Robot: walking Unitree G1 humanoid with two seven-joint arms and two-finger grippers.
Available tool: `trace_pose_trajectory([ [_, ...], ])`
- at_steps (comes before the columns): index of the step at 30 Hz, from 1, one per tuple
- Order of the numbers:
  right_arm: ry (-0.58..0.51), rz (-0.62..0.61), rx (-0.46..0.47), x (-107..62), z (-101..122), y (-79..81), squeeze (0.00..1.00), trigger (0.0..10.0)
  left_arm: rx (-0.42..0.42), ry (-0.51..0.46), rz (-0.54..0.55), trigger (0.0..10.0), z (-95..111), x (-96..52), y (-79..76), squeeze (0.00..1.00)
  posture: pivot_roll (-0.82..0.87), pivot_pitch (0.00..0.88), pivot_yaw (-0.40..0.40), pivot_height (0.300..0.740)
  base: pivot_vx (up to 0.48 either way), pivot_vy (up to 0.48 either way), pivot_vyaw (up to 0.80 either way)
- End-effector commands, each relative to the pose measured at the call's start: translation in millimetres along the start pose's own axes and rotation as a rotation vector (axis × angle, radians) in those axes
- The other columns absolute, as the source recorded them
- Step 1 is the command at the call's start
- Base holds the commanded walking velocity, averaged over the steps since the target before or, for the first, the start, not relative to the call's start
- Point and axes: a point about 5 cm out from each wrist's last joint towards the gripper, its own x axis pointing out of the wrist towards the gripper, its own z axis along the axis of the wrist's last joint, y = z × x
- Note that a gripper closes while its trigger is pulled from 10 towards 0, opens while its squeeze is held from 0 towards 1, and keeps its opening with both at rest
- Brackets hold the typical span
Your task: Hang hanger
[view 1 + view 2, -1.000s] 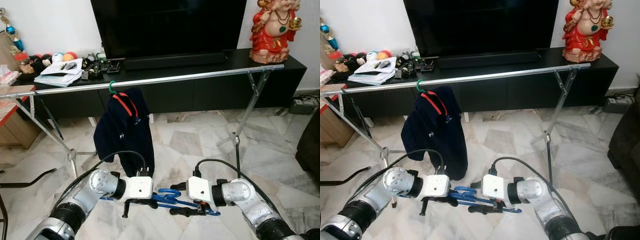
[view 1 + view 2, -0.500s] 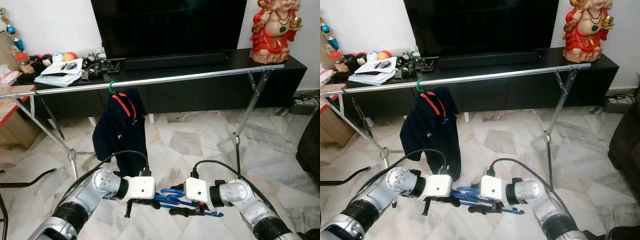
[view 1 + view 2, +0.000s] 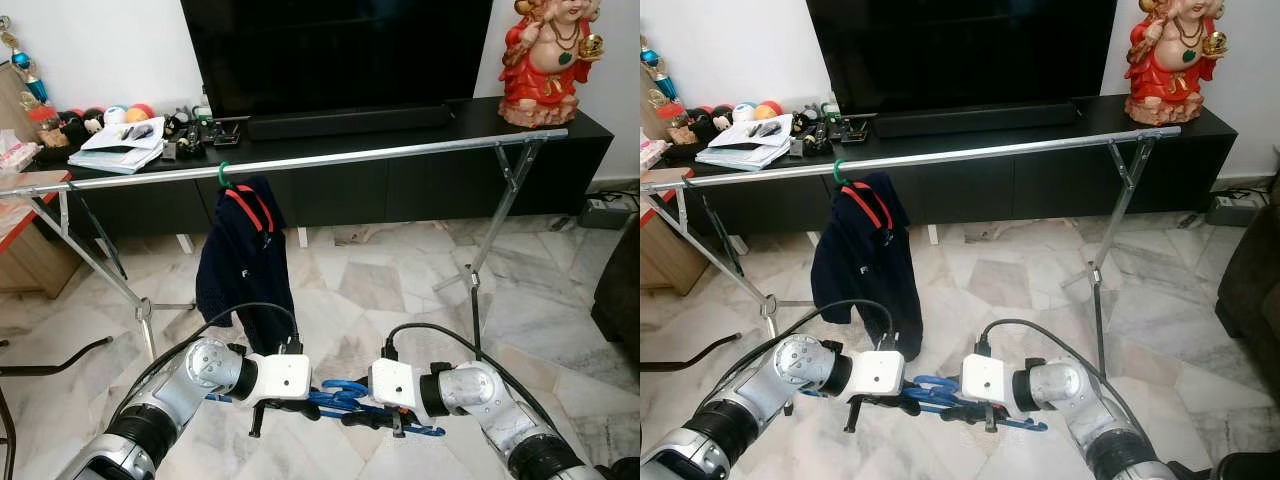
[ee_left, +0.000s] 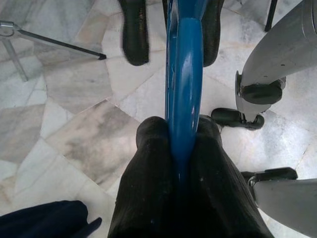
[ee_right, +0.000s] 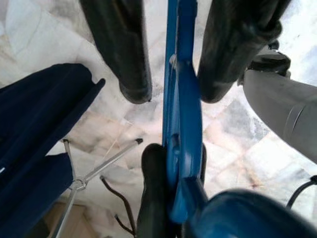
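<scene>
Counted around the one long metal clothes rail (image 3: pixel 400 153): one green hanger (image 3: pixel 224 176) hooked on it carrying one navy jacket (image 3: pixel 243 262), and one blue hanger (image 3: pixel 345 397) low in front of it, between two grippers, the left gripper (image 3: pixel 298 404) and the right gripper (image 3: pixel 362 415). Behind the rail stands one black TV console (image 3: pixel 420 170), bearing one television (image 3: pixel 340 55), one soundbar (image 3: pixel 350 122), one red figurine (image 3: pixel 548 62) and one stack of papers (image 3: pixel 122 148).
</scene>
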Motion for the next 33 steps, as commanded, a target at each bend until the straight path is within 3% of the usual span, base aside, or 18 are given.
trace_pose_trajectory([
  [1, 0.02, 0.038, -0.01, 7.5, -0.4, 4.5, 0.0, 10.0, 0.032, -0.006, 0.012, 10.0, 7.2, -1.2, 7.5, 0.0, 0.06, 0.039, 0.115, 0.74, 0.0, 0.0, 0.0],
  [6, 0.029, 0.047, -0.003, 10.5, -2.0, 6.3, 0.0, 10.0, 0.028, -0.004, 0.017, 10.0, 7.0, -1.1, 7.9, 0.0, 0.07, 0.037, 0.115, 0.74, 0.0, 0.0, 0.0],
  [10, 0.028, 0.042, 0.009, 12.3, -2.2, 6.8, 0.0, 0.0, 0.028, -0.003, 0.022, 10.0, 7.1, -1.4, 8.6, 0.0, 0.07, 0.038, 0.116, 0.74, 0.0, 0.0, 0.0],
  [33, -0.037, 0.013, 0.05, 14.7, -0.6, 8.9, 0.0, 0.0, 0.043, -0.019, 0.032, 10.0, 8.8, -0.2, 8.6, 0.0, 0.06, 0.031, 0.114, 0.74, 0.0, 0.0, 0.0],
])
